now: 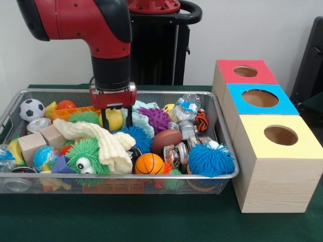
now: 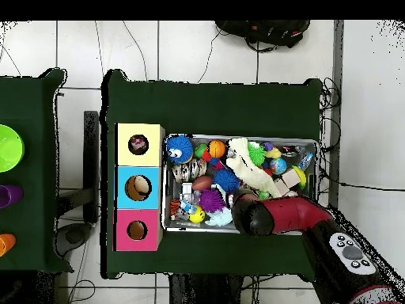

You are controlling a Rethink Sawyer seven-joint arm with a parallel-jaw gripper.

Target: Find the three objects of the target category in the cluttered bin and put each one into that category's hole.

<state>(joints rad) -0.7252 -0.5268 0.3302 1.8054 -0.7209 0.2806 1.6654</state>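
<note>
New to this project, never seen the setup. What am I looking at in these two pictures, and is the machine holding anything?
It is a red and black robot arm working over a wire mesh bin on a green table. One picture is taken across the table, facing the robot; the other looks straight down from above.

The bin is full of toys: spiky rubber balls, a small basketball, a soccer ball, a globe ball, wooden blocks, crushed bottles and a white cloth. Beside the bin stand three wooden boxes, each with a round hole: red, blue and yellow.

The tool is down in the bin, its two prongs on either side of a yellow ball. They are open and not gripping the ball.
</note>
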